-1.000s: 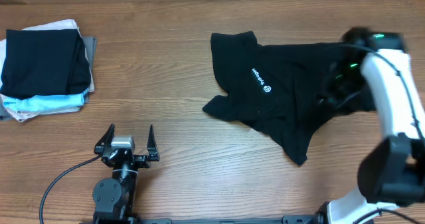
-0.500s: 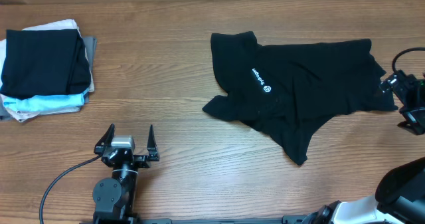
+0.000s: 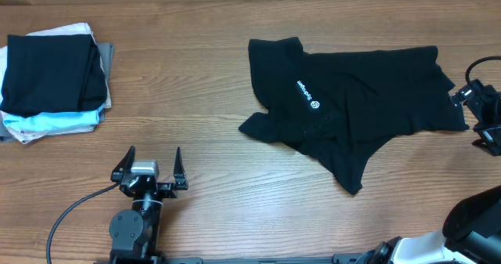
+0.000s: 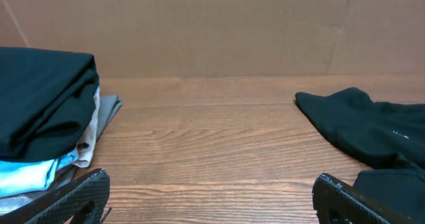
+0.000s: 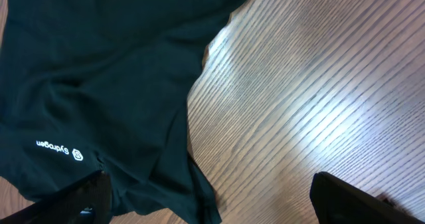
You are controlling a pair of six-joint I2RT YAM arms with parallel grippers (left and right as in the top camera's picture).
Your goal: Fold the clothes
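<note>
The clothes, a black T-shirt (image 3: 352, 107), lie crumpled and partly spread on the right half of the wooden table, with the white logo (image 3: 308, 96) facing up. My right gripper (image 3: 474, 117) is open at the shirt's right edge and holds nothing. In the right wrist view the T-shirt (image 5: 99, 71) fills the upper left, and the right gripper (image 5: 212, 201) spans its lower hem and bare wood. My left gripper (image 3: 149, 166) rests open near the front edge, far from the shirt. In the left wrist view the left gripper (image 4: 212, 201) has only wood between its fingers (image 4: 73, 197); the T-shirt (image 4: 365, 134) lies ahead on the right.
A stack of folded garments (image 3: 55, 80), black on top with pale blue and white below, sits at the far left, and the same stack (image 4: 40, 111) appears in the left wrist view. A brown wall (image 4: 212, 31) borders the table's far side.
My right arm has drawn back from above the shirt's right side to the table's right edge, and its jaws have opened. The shirt's right part now lies uncovered. The left arm stayed still.
</note>
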